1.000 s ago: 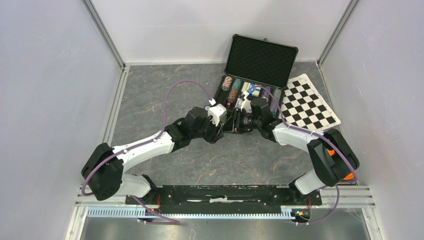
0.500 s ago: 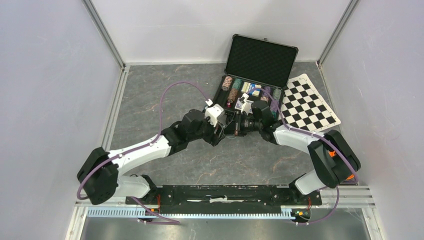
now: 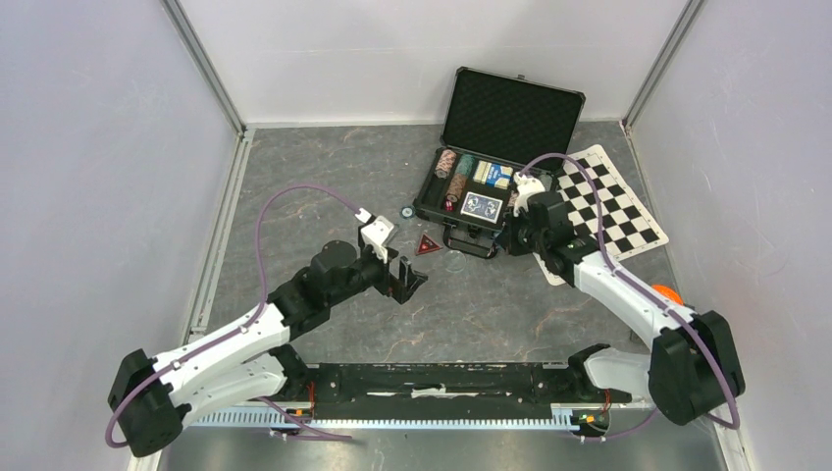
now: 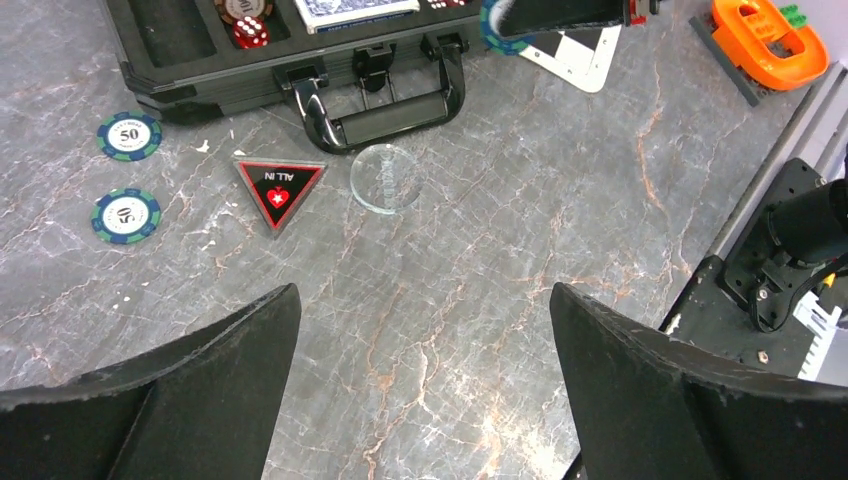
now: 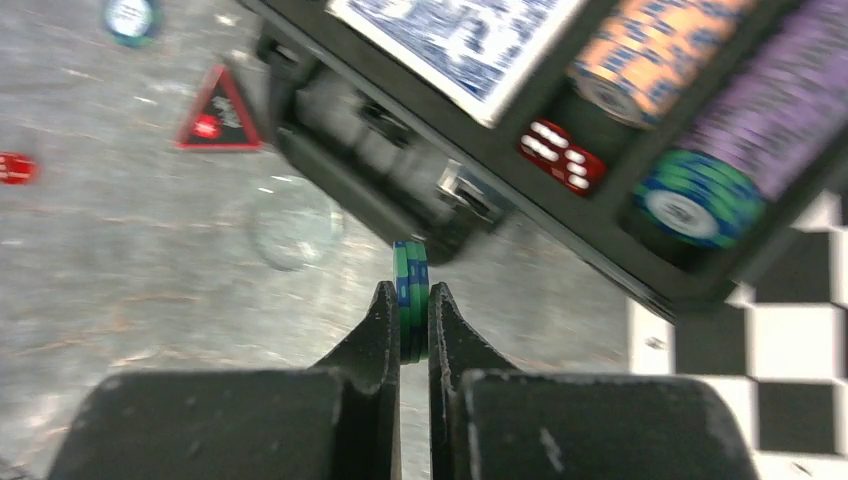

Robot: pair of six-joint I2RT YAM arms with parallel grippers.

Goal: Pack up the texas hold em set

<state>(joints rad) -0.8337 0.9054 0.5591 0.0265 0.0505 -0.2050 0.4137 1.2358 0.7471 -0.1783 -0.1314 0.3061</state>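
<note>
Pinching chip [image 5: 411, 262], right gripper [image 5: 411, 292]; left gripper [image 4: 422, 300] agape.

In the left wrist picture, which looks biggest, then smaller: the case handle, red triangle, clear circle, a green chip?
1. case handle
2. red triangle and clear circle, too alike to rank
3. green chip, slightly smaller

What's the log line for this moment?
left hand: open, empty | right hand: shut on chip | case: open | on table: marker, two chips, clear disc
</note>
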